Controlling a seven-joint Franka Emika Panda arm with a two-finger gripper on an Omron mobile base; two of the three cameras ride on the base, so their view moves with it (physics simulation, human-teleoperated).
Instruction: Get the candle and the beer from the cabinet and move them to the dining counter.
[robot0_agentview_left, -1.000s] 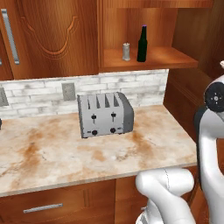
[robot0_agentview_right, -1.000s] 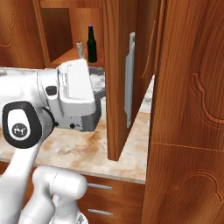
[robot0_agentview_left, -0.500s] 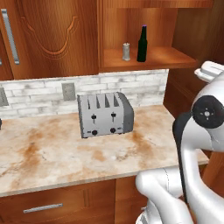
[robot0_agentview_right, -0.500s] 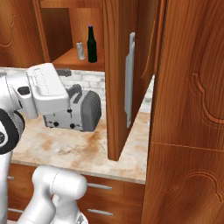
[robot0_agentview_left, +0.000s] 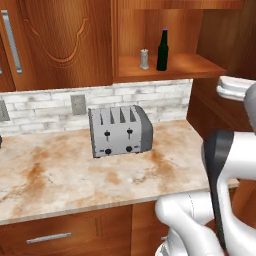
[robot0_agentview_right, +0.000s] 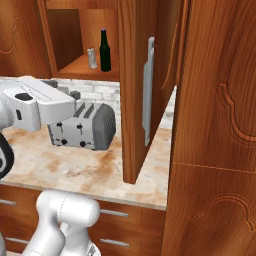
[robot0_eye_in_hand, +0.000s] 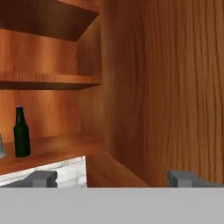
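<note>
1. The beer and the candle stand side by side, upright, on the open cabinet shelf above the toaster.
2. The gripper, jaws spread wide and empty, faces the cabinet interior, well apart from both.

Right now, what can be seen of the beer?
The beer is a slim, dark green-black bottle with a narrow neck and purple cap. It stands upright on the wooden shelf of the open cabinet, just right of the shorter pale candle, apart from it. Nothing grips it.
</note>
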